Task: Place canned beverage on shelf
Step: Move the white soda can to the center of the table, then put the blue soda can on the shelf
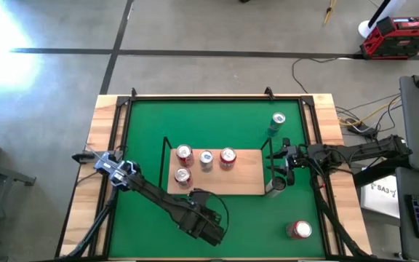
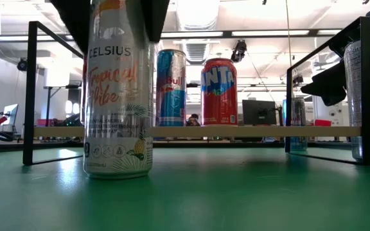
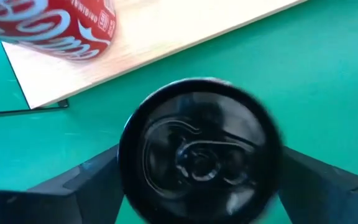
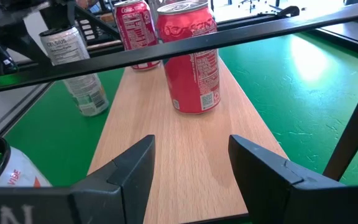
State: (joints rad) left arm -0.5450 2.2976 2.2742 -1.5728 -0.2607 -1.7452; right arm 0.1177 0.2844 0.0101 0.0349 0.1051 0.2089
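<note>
Celsius can (image 2: 119,96): nearest, upright on the desk mat just before the shelf (image 1: 249,183), left gripper (image 3: 197,163) jaws open around it. Four cans we count shelved. Right gripper (image 4: 191,165): jaws released, at shelf's end.

Celsius can (image 2: 118,96) top cut by the frame edge in low view; cola can (image 3: 51,25) cropped in left wrist view; left end effector (image 1: 197,198) hides its can from above; silver can (image 2: 369,96) cropped at right.
</note>
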